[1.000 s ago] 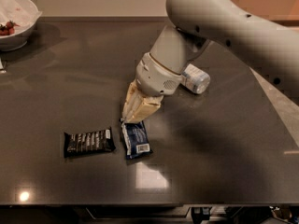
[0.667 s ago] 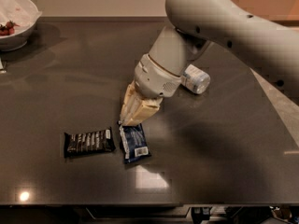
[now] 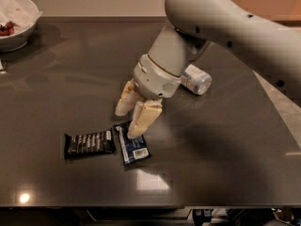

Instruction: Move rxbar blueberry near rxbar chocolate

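We see the gripper (image 3: 127,123) low over the dark table (image 3: 225,154), just left of the middle, pointing down and to the left from the big pale arm (image 3: 235,25). Its two tan fingers (image 3: 145,117) stand apart with nothing between them. The tip of the nearer finger overlaps the top end of the blue bar (image 3: 133,146); we cannot tell whether it touches the wrapper.

The blue bar lies flat near the front of the table, tilted, with its white label towards the front edge. The black bar (image 3: 89,143) lies flat just to its left, their ends almost meeting.

Behind the arm's wrist a small pale bottle (image 3: 197,79) lies on its side, well apart from the bars. A white bowl (image 3: 24,14) with something red (image 3: 5,29) in it sits at the far left corner. Nothing lies between the two bars.
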You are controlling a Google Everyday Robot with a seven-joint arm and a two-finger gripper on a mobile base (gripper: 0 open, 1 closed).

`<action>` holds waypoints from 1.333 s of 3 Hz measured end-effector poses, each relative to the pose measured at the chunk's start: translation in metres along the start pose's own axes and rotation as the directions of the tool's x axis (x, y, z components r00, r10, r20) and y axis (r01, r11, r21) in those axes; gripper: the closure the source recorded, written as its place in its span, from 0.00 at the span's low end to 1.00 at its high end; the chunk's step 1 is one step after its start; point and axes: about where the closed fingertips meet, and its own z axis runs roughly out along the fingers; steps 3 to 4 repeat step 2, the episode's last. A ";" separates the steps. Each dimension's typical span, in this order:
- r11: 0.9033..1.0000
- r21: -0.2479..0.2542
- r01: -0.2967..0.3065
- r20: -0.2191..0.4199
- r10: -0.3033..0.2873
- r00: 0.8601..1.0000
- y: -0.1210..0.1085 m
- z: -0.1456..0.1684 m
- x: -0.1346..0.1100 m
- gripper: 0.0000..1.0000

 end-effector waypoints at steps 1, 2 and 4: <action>1.000 0.001 0.002 -0.001 -0.002 1.000 0.000 0.001 -0.001 0.00; 1.000 0.001 0.002 -0.001 -0.002 1.000 0.000 0.001 -0.001 0.00; 1.000 0.001 0.002 -0.001 -0.002 1.000 0.000 0.001 -0.001 0.00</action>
